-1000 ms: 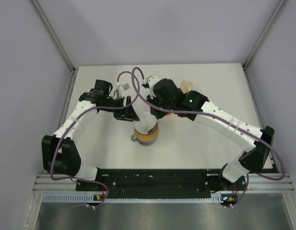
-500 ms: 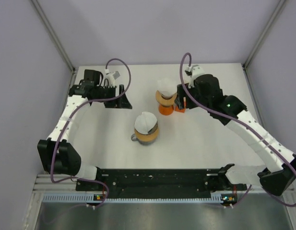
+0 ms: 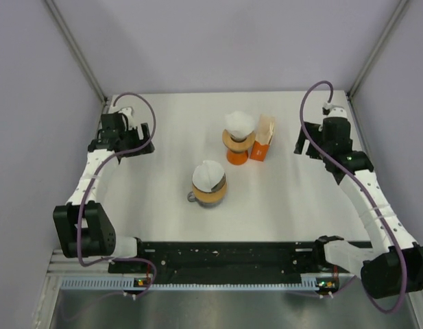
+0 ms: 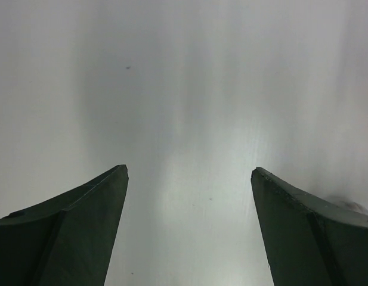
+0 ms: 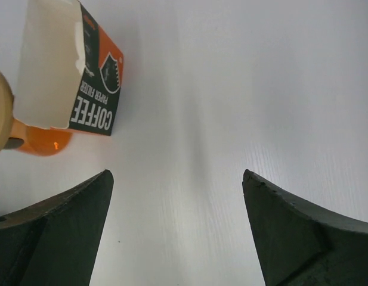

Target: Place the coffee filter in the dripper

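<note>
Top external view: white table (image 3: 149,219), an arm along each side edge.
Left arm (image 3: 93,173): reaches to the table's 10 o'clock.
Right arm (image 3: 369,199): reaches to the table's 2 o'clock.
Left gripper (image 4: 189,173): jaws wide, nothing between them.
Right gripper (image 5: 178,173): jaws wide, nothing held.
Filter box (image 3: 264,140): orange, upright, at 3 o'clock of the orange dripper.
Tan dripper (image 3: 210,194): table centre.
Orange dripper (image 3: 236,152): at 1 o'clock of the tan one, apart.
Coffee filter (image 3: 209,175): white, seated in the tan dripper's top.
Second filter (image 3: 238,123): in the orange dripper.

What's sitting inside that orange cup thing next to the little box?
A white paper filter sits in the orange dripper, rising above its rim. Whatever lies beneath the paper is hidden.
</note>
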